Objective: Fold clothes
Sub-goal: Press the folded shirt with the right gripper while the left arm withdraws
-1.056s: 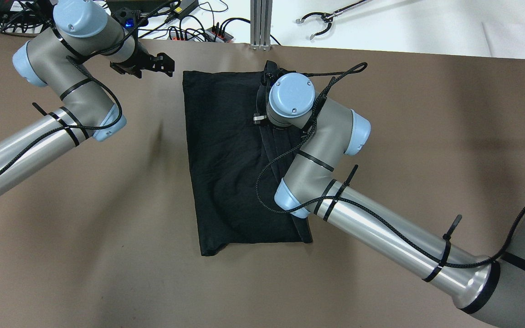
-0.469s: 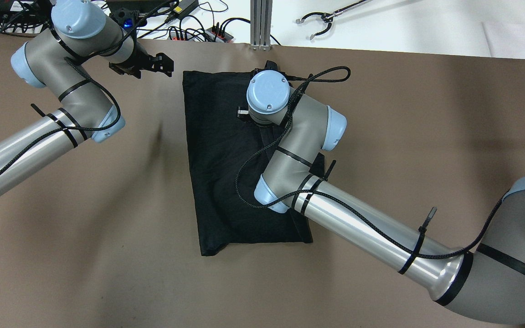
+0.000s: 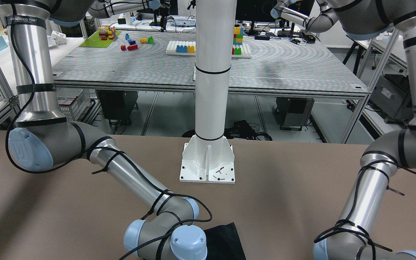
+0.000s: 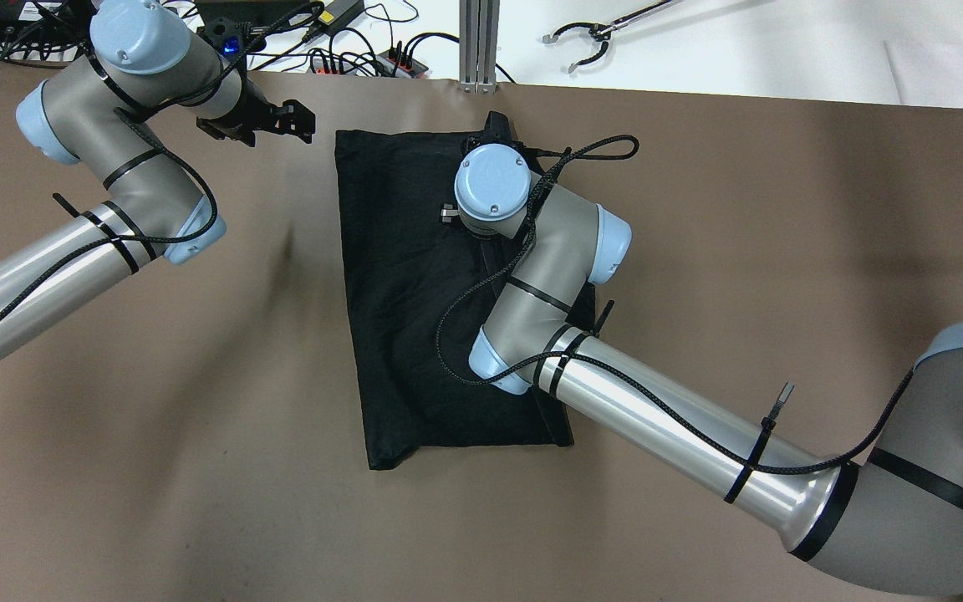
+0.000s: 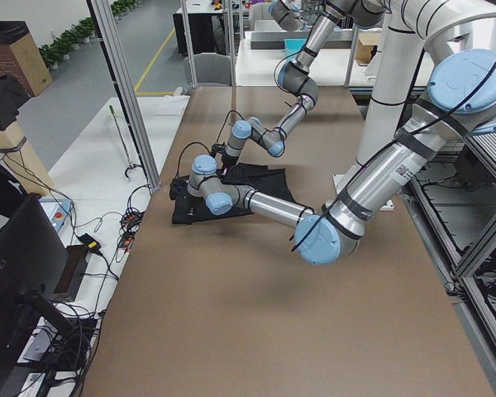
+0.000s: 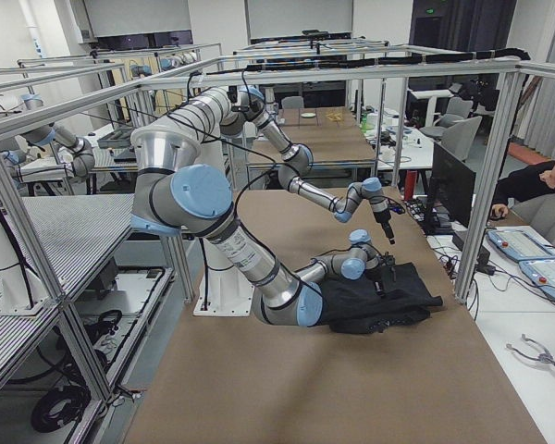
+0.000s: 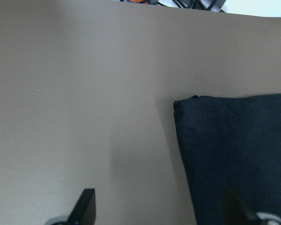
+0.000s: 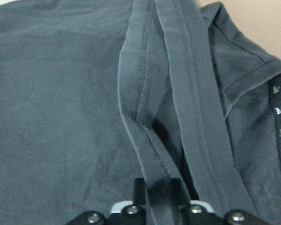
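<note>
- Table [image 4: 155, 418]: brown and matte, it fills most of the overhead view. A white surface lies beyond its far edge.
- Right arm [image 4: 657, 418]: it comes in from the lower right of the overhead view and reaches across the cloth. Its blue-capped wrist is over the cloth's far right part.
- Left arm [image 4: 30, 276]: it comes in from the left, with its wrist bent near the table's far left edge, off the cloth.
- Pillar [image 3: 211, 90]: white and upright, with its base plate bolted to the table on the robot's side.
- Cloth [image 4: 406, 276]: plain black, it lies flat at the far middle of the table. It is roughly rectangular, with its long side running from the far edge toward the robot. Layered hems run along its right side under the right arm, and the near left corner bulges slightly.
- Right gripper [image 8: 160, 199]: it is low on the cloth, its fingers slightly open around a raised, stitched hem fold.
- Left gripper [image 7: 160, 208]: released, with its fingertips wide apart above bare table. It is just beside the cloth's far left corner and does not touch it.
- Claw tool [image 4: 590, 38]: it lies on the white surface, well apart from the cloth.
</note>
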Action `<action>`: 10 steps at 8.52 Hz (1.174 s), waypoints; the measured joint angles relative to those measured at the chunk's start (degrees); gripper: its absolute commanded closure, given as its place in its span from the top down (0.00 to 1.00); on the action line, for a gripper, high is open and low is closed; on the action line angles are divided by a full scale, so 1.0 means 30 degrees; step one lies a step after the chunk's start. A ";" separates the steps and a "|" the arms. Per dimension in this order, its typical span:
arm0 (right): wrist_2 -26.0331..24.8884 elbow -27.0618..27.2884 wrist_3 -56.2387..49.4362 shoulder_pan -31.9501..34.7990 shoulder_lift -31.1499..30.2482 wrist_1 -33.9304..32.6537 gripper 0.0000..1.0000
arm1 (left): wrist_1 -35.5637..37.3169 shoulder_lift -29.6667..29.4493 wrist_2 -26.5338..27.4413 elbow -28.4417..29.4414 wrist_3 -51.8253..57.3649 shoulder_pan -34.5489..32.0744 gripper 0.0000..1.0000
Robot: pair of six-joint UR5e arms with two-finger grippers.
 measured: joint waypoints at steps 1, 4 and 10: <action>-0.0022 -0.0024 -0.0043 0.0003 0.0017 0.0048 0.00 | -0.0005 0.0023 0.0001 -0.0006 0.0004 0.0000 0.94; -0.0018 0.0291 -0.1149 0.0242 -0.0164 0.0121 0.00 | -0.0006 0.0146 -0.0022 0.0000 0.0016 0.0000 0.94; 0.1120 0.3636 -0.5342 0.1595 -0.4479 0.1018 0.84 | -0.0032 0.0290 -0.0127 0.0035 0.0015 0.0029 0.94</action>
